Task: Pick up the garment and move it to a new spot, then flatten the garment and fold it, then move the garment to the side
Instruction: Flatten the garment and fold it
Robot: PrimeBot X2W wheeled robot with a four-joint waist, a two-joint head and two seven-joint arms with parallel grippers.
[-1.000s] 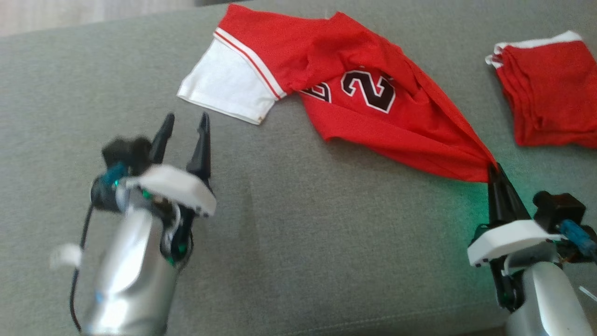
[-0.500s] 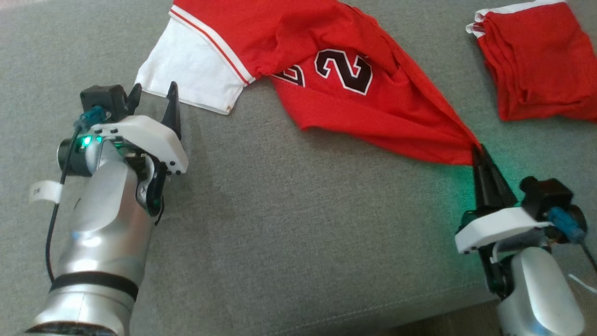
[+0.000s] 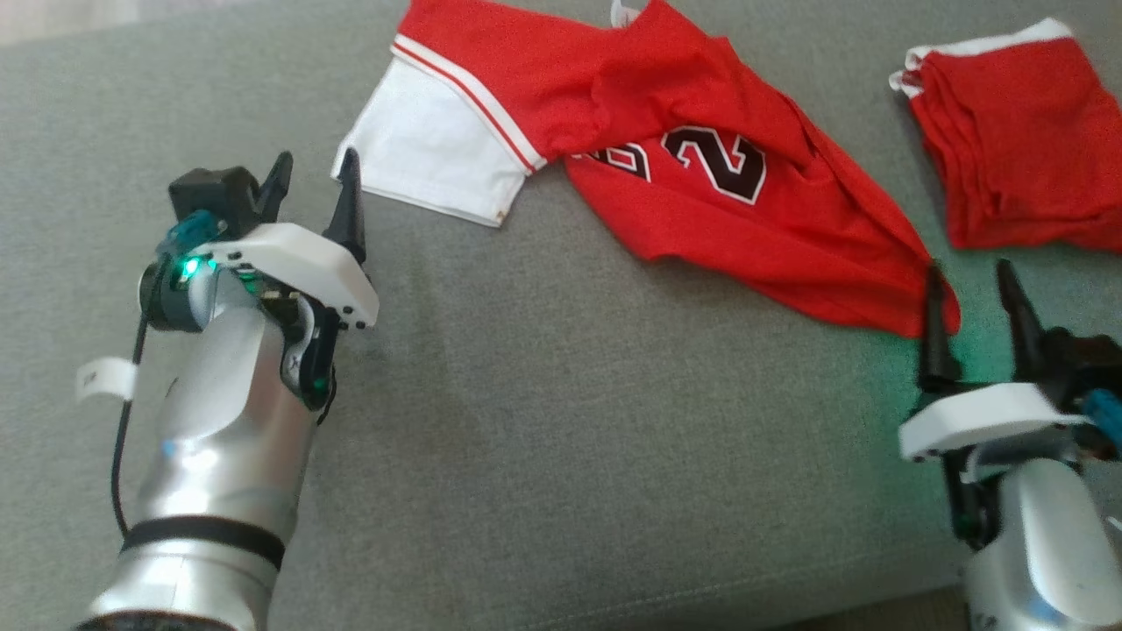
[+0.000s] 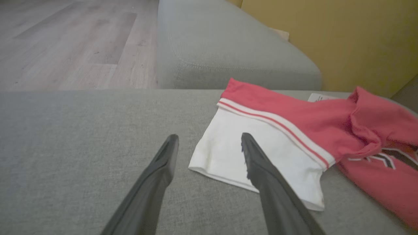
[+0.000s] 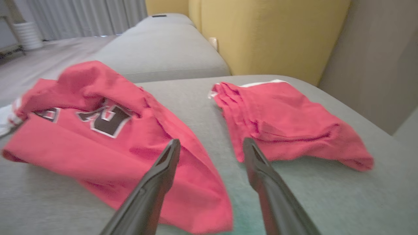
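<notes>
Head view: the red numbered garment lies rumpled across the far part of the grey sofa seat, and neither end effector holds anything.

The left end effector hovers with its fingers apart just beside the near corner of the garment's white sleeve. In the left wrist view that corner sits between the two dark fingers. The right end effector also has its fingers spread. Its inner finger stands at the garment's drawn-out lower right corner, but contact cannot be told. In the right wrist view the red corner lies beneath that finger. A folded red cloth rests apart from the garment, at the far right of the sofa seat.
</notes>
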